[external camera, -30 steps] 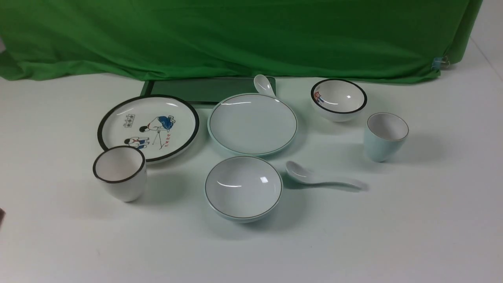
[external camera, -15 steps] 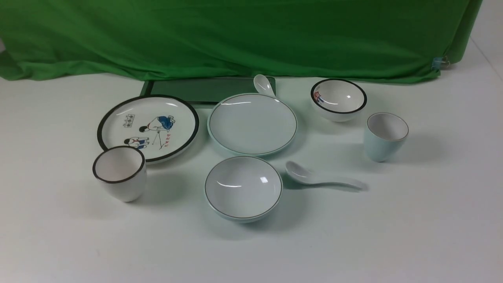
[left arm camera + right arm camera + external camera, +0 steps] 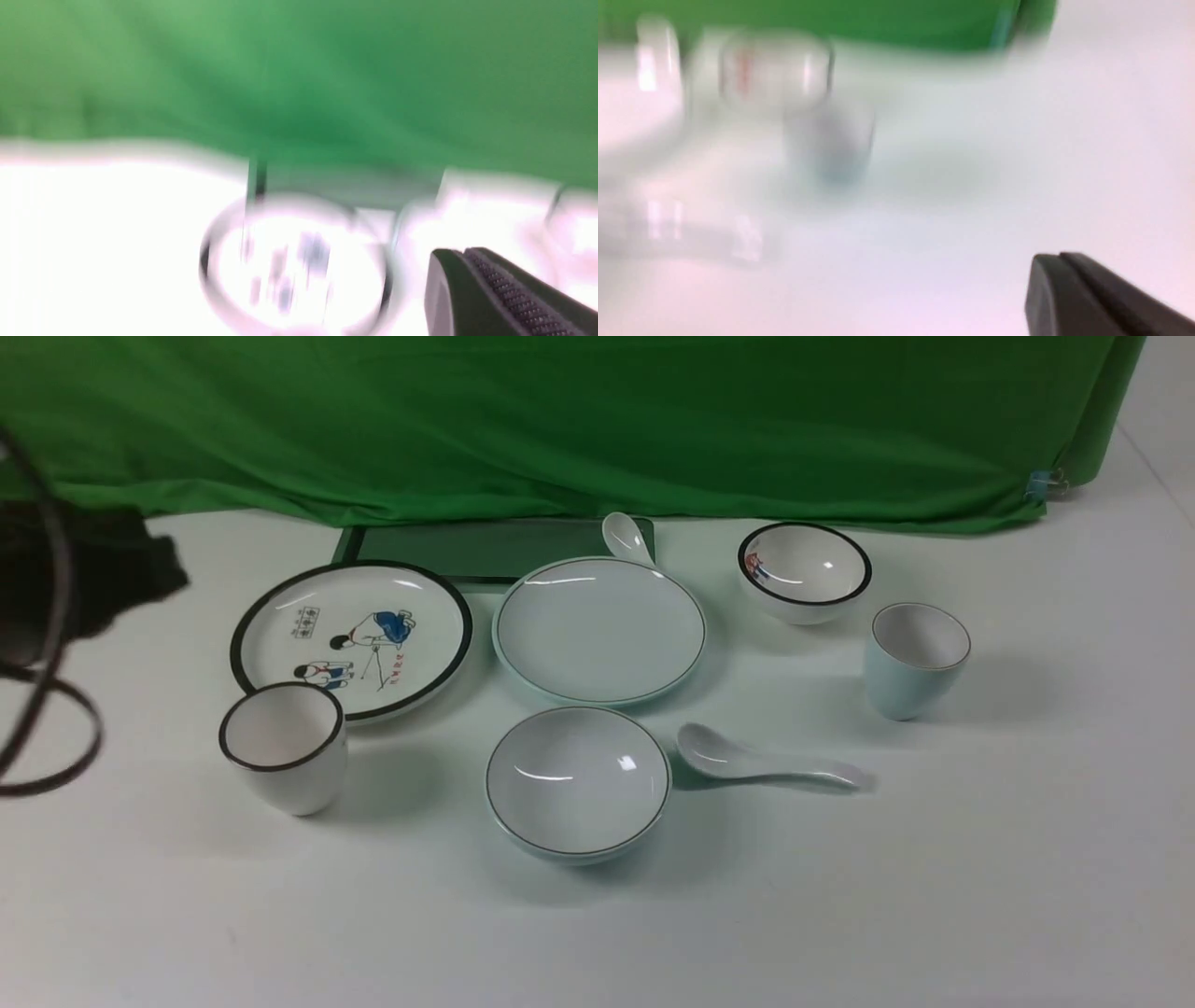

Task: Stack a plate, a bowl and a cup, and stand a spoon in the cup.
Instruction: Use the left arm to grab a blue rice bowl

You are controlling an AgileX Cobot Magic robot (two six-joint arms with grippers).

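Observation:
The pale blue-green plate [image 3: 600, 630] lies mid-table. The matching bowl [image 3: 578, 782] stands just in front of it. The white spoon [image 3: 766, 763] lies on the table right of the bowl, handle pointing right. The pale blue cup [image 3: 917, 658] stands upright at the right and shows blurred in the right wrist view [image 3: 831, 144]. My left arm [image 3: 89, 569] is a dark blur at the far left edge, well away from the dishes. My left gripper [image 3: 460, 254] and right gripper [image 3: 1057, 259] each show their jaws pressed together, holding nothing. The right arm is out of the front view.
A white black-rimmed cartoon plate [image 3: 353, 639] and a white black-rimmed cup [image 3: 283, 747] stand at the left. A white black-rimmed bowl [image 3: 805, 571] is at the back right. A second white spoon [image 3: 626, 536] and a dark green tray [image 3: 485, 549] lie behind the plate, before the green cloth [image 3: 560, 420].
My left arm with its cables has come into the front view at the far left edge. The dishes have not moved.

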